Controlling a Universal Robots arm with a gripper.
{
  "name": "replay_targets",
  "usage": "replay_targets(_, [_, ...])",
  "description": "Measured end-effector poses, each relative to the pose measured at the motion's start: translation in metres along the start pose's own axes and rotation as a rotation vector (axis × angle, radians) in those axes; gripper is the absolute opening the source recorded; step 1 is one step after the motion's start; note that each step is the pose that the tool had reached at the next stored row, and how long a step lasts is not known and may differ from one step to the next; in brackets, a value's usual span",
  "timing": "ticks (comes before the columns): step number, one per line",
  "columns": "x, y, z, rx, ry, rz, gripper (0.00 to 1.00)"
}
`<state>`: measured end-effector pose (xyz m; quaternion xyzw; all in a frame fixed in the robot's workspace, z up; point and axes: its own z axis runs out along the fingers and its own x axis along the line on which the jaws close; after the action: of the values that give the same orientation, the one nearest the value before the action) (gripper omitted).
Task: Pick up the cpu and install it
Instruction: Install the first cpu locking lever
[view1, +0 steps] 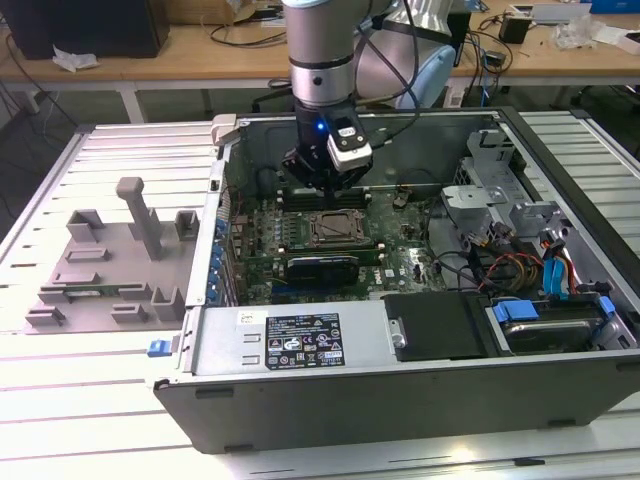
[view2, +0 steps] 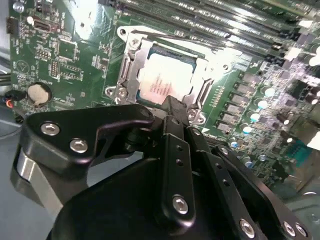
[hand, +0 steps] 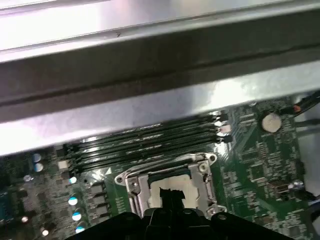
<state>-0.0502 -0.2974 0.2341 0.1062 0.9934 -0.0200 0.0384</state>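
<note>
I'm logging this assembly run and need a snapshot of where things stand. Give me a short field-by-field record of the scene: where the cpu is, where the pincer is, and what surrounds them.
cpu: silver-topped chip lying inside the socket frame, seen in both wrist views
socket: metal-framed motherboard socket, frame around the chip
pincer: hanging directly above the socket, inside the computer case
pincer contents: nothing seen held
memory slots: long dark rows beside the socket
coin battery: round cell on the green board
case: open computer case on the slatted table
grey fixture: on the exterior view's left, outside the case
</note>
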Motion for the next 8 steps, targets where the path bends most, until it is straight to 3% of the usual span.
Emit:
replay_targets(1, [-0.001,-0.0023,0.0004,0.002,0.0097,-0.001,0.11])
replay_targets(2, [-0.0013,-0.0034,0.0004,0.0023,0.0113,-0.001,0.11])
replay_targets(8, [-0.0022,-0.0042,0.0005,0.0023,0.0113,-0.001,0.11])
